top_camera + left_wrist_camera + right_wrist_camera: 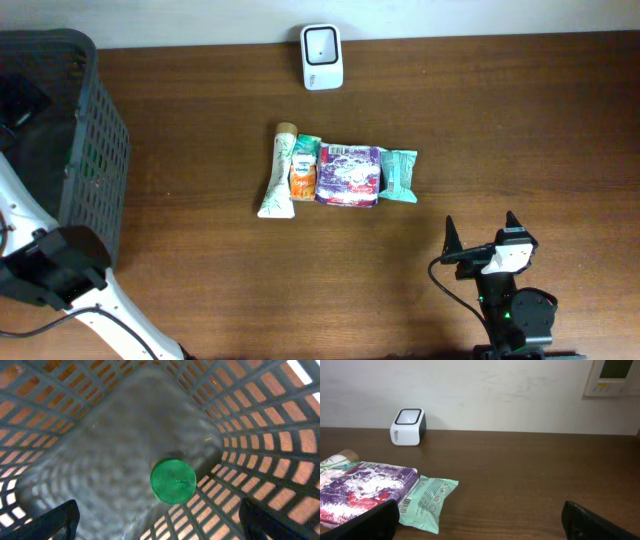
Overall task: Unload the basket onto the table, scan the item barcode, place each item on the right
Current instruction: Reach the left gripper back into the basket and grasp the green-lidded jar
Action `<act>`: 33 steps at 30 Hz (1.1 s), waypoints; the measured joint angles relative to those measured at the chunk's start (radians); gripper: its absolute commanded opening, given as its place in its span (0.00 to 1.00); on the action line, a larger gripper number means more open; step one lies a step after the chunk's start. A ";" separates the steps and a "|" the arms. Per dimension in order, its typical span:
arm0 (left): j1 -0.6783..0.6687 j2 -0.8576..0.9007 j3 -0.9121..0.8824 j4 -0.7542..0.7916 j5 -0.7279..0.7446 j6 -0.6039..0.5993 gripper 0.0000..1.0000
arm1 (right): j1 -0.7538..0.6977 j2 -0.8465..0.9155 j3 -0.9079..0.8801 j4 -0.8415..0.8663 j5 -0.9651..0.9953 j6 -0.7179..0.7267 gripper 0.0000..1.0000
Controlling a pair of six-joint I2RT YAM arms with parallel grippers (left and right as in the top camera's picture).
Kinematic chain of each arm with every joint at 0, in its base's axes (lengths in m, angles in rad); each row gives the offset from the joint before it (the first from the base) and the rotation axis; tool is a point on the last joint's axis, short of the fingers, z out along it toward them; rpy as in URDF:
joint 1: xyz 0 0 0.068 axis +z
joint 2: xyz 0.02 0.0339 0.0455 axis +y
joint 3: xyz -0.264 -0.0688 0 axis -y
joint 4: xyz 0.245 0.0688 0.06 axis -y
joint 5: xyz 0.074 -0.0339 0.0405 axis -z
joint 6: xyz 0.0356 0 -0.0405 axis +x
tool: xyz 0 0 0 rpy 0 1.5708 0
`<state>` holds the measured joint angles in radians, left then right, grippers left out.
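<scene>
Four items lie in a row mid-table: a cream tube, an orange packet, a purple pack and a teal pack. The white barcode scanner stands at the table's back edge. My left gripper hangs open inside the black mesh basket, above a round green-capped item that rests on the basket floor. My right gripper stands open near the front right, empty, facing the teal pack and the scanner.
The basket fills the table's left end, its mesh walls close around the left fingers. A wall runs behind the scanner. Bare brown table lies between the right gripper and the scanner.
</scene>
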<state>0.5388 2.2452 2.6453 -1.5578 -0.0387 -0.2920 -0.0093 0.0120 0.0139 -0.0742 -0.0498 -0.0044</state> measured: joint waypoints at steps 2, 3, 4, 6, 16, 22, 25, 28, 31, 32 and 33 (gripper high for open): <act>0.000 0.032 0.000 0.002 0.005 0.001 0.99 | 0.000 0.000 0.000 0.000 0.000 0.000 0.99; 0.000 0.048 0.000 0.003 0.009 0.001 0.99 | 0.000 0.000 0.000 0.000 0.000 0.000 0.99; 0.000 0.068 0.000 0.004 0.017 0.001 0.99 | 0.000 0.000 0.000 0.000 0.000 0.000 0.99; -0.001 0.101 0.000 0.009 0.028 0.001 1.00 | 0.000 0.000 0.000 0.000 0.000 0.000 0.99; -0.003 0.162 -0.003 0.003 0.069 0.118 0.99 | 0.000 0.000 0.000 0.000 0.000 0.000 0.99; -0.003 0.167 -0.003 -0.001 0.084 0.143 0.99 | 0.000 0.000 0.000 0.000 0.000 -0.001 0.99; -0.003 0.167 -0.003 -0.041 0.079 0.143 0.99 | 0.000 0.000 0.000 0.000 0.000 0.000 0.99; -0.003 0.166 -0.003 -0.071 0.079 0.142 0.99 | 0.000 0.000 0.000 0.000 0.000 0.000 0.99; -0.003 0.158 -0.003 -0.081 0.079 0.138 0.99 | 0.000 0.000 0.000 0.000 0.000 0.000 0.99; -0.003 0.154 -0.003 -0.085 0.078 0.138 0.99 | 0.000 0.000 0.000 0.000 0.000 0.000 0.99; -0.003 0.147 -0.003 -0.101 0.077 0.138 0.99 | 0.000 0.000 0.000 0.000 0.000 0.000 0.99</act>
<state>0.5362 2.3924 2.6423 -1.6585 0.0380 -0.1539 -0.0093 0.0120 0.0139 -0.0738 -0.0498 -0.0040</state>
